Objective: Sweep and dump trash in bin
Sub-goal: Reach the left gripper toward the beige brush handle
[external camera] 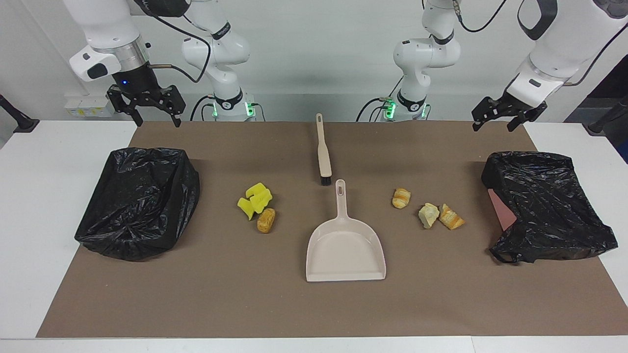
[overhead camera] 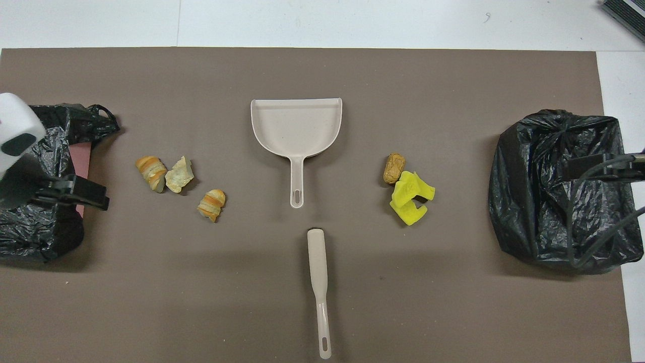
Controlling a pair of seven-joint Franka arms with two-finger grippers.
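— What's on the table (external camera: pixel 59 162)?

— Bread scraps (external camera: pixel 429 214) lie toward the left arm's end, yellow sponge pieces (external camera: pixel 255 198) and a brown roll (external camera: pixel 266 220) toward the right arm's, either side of a dustpan (external camera: pixel 346 245). A brush (external camera: pixel 323 156) lies nearer the robots. A bag-lined bin (external camera: pixel 140 201) sits at each end.

— And the arms?

— Both raised, holding nothing — left tool (external camera: pixel 494 118) released over its bin, right tool (external camera: pixel 156 112) likewise, fingers spread.
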